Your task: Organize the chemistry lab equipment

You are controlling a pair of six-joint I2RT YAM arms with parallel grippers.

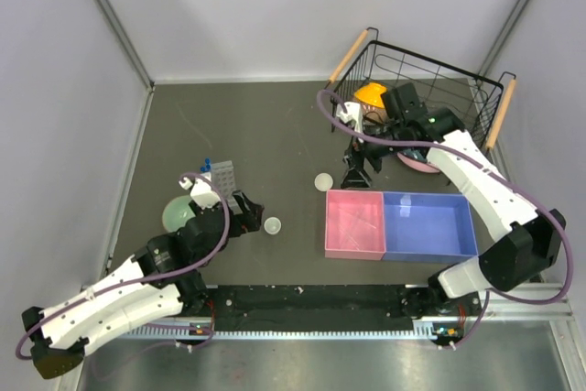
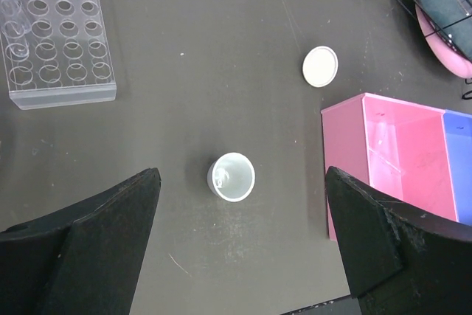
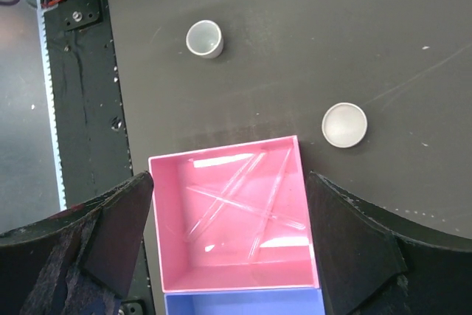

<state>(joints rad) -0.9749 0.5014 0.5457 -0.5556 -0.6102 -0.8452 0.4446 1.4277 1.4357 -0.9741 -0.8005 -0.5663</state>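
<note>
Watch the small white round open-topped cup (image 2: 231,176) here. It stands upright and alone on the dark table (image 2: 184,94), and it looks light. If your left tool (image 2: 241,175) drops off-centre, one finger could clip the rim and tip it or skid it away. The round wall could also squirt out of a pinch that closes unevenly. That left tool is spread as wide as it goes and holds nothing. In the left wrist view the cup sits between the two fingers, a touch nearer the left one, and neither finger touches it, so square up before you close. Beyond it to the right lies the flat round white dish (image 2: 320,66), well apart from the cup and near the pink rectangular tray (image 2: 383,153). The clear rectangular tube rack (image 2: 55,31) sits off to the far left. Your right tool (image 3: 230,178) is spread too and empty. In its own view the pink tray lies between its fingers, with thin clear plastic pipettes (image 3: 243,201) crossed inside. Mind that flat dish, since both arms could reach for it and crowd each other.
</note>
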